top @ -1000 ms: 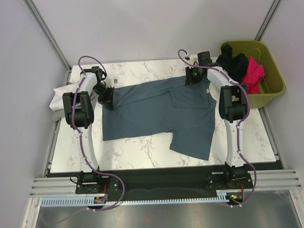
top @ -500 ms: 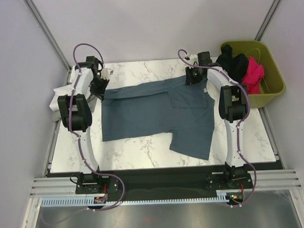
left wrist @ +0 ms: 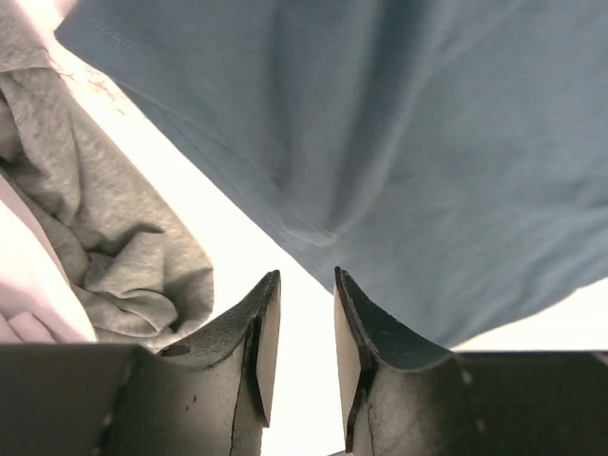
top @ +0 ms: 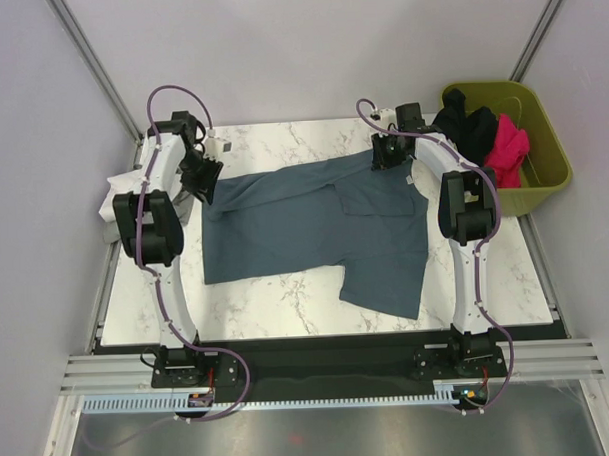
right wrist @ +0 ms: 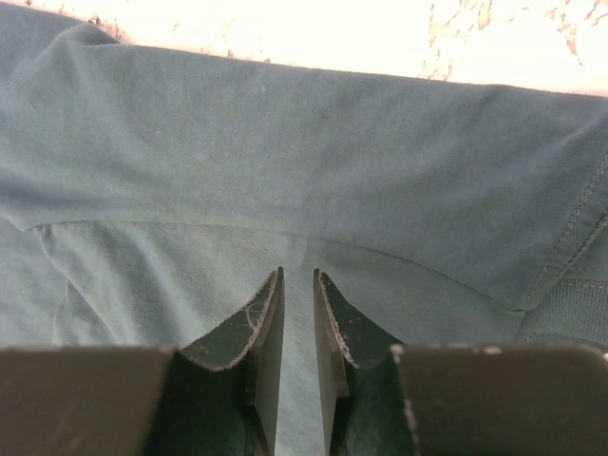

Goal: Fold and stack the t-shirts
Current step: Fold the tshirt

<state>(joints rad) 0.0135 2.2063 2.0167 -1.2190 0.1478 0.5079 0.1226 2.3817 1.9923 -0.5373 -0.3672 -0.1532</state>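
Two slim arms up on screen, folks. The left arm (top: 172,298) and the right arm (top: 472,282) are a matched pair, with white links broken up by chunky black joint housings. A purple cable (top: 168,92) arcs off the left one, its twin cable (top: 361,110) off the right, and each curls round a black base block (top: 184,362) at the near end. In close now on the left tool (left wrist: 304,283): two matte black fingers (left wrist: 218,370), curved outside and tapering to tips, with flat pale pads (left wrist: 269,342) on the inner faces and white scuff specks. The right tool (right wrist: 297,283) has the same build, with faint lint strands on one finger.
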